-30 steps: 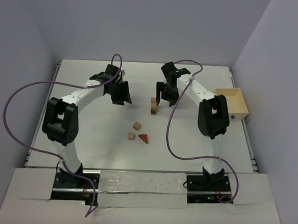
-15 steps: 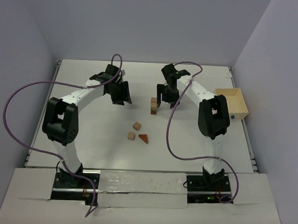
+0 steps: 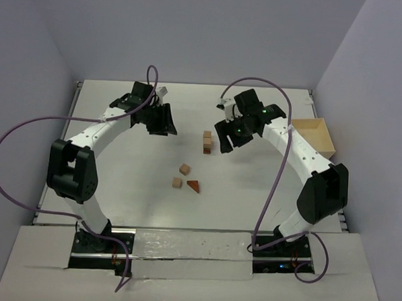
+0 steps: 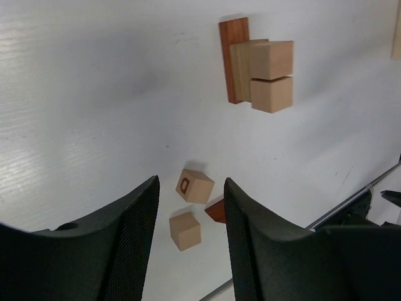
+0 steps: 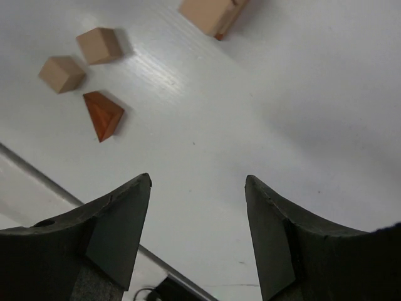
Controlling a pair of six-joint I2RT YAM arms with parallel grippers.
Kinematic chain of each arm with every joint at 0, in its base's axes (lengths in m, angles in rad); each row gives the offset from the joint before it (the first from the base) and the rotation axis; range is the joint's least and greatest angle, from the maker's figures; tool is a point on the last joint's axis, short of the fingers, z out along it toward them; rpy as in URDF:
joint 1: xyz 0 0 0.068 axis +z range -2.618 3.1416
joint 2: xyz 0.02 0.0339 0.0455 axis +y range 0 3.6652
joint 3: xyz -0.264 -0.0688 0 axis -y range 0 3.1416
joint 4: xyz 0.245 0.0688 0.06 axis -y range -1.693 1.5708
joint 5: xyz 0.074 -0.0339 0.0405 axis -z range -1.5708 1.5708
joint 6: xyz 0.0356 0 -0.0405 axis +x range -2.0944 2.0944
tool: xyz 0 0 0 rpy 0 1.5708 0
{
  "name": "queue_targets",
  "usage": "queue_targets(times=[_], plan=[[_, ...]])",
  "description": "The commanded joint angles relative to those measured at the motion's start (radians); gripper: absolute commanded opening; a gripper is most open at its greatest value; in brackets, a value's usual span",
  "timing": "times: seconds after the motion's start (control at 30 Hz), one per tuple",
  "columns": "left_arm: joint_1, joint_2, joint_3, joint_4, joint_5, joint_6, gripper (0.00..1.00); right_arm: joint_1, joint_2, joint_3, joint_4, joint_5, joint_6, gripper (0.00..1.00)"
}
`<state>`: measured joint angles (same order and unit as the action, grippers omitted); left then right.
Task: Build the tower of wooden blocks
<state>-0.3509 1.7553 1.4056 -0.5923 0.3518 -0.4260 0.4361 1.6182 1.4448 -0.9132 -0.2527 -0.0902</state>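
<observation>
The tower (image 3: 207, 142) stands mid-table as a short stack of tan and reddish-brown wood blocks; in the left wrist view the tower (image 4: 260, 66) is at the top, and in the right wrist view the tower (image 5: 213, 14) just shows at the top edge. Two loose tan cubes (image 3: 184, 168) (image 3: 178, 182) and a reddish-brown wedge (image 3: 194, 185) lie nearer the arms. My left gripper (image 3: 163, 125) (image 4: 191, 183) hangs open to the left of the tower, holding nothing. My right gripper (image 3: 226, 138) (image 5: 198, 180) is open and empty just right of the tower.
A large pale wooden box (image 3: 314, 135) sits at the table's right edge, partly behind the right arm. Purple cables loop beside both arms. Walls close in the table at the back and sides. A metal rail (image 4: 351, 200) runs along the table's edge.
The right arm has swung its elbow out to the right and its gripper has drawn slightly away from the tower. The left arm shifted a little. The blocks have not moved.
</observation>
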Motion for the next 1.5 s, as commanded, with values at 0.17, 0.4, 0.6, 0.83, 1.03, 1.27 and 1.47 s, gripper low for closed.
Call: queue_targets(times=[0.17, 0.4, 0.6, 0.83, 1.03, 1.27, 1.47], plan=[[0.005, -0.067, 0.058, 0.002, 0.145, 0.095, 0.51, 0.077, -0.064, -0.039, 0.011, -0.215, -0.756, 0.60], [0.026, -0.099, 0.086, -0.006, 0.151, 0.095, 0.49, 0.172, 0.069, 0.044, -0.002, -0.139, -0.989, 0.29], [0.123, -0.112, 0.096, 0.002, 0.222, 0.046, 0.49, 0.198, 0.158, 0.059, 0.038, -0.121, -1.012, 0.11], [0.278, -0.072, 0.092, 0.033, 0.395, -0.036, 0.49, 0.208, 0.228, 0.064, 0.104, -0.098, -1.019, 0.12], [0.316, -0.057, 0.090, 0.037, 0.423, -0.048, 0.49, 0.208, 0.290, 0.074, 0.126, -0.073, -1.043, 0.17], [0.329, -0.063, 0.075, 0.045, 0.432, -0.053, 0.49, 0.208, 0.313, 0.068, 0.155, -0.062, -1.054, 0.25], [0.338, -0.068, 0.067, 0.052, 0.438, -0.057, 0.49, 0.205, 0.312, 0.059, 0.163, -0.053, -1.066, 0.35]])
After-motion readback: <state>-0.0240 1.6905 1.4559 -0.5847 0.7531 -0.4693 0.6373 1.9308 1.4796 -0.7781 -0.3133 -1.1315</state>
